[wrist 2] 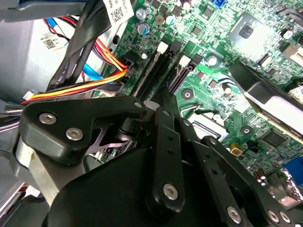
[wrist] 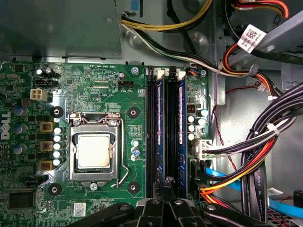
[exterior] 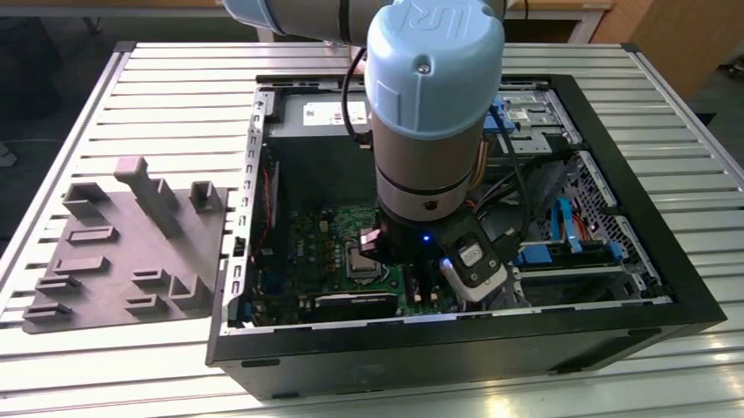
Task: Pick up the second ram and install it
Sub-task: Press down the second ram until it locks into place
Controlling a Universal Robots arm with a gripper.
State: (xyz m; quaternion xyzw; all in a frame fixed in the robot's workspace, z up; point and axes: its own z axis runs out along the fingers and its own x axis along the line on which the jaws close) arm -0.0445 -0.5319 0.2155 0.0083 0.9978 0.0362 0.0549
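Note:
Two thin dark ram sticks with blue-green edges stand seated in the long black slots, one (wrist: 159,132) and the other (wrist: 181,132). Which of them is the second ram I cannot tell. My gripper (wrist: 168,182) hovers low over the near end of these slots, between the two sticks. Its black fingers (wrist 2: 163,109) are pressed together with nothing visible between them. Whether they touch a stick is hidden. In the exterior view my arm (exterior: 430,104) reaches straight down into the open computer case (exterior: 465,340).
A grey tray (exterior: 117,252) with raised blocks lies at the exterior view's left on the slatted table. The processor socket (wrist: 94,151) sits beside the slots. Bundled cables (wrist: 265,156) and coloured wires (wrist 2: 94,80) crowd the other side. A black card (wrist 2: 265,94) rises nearby.

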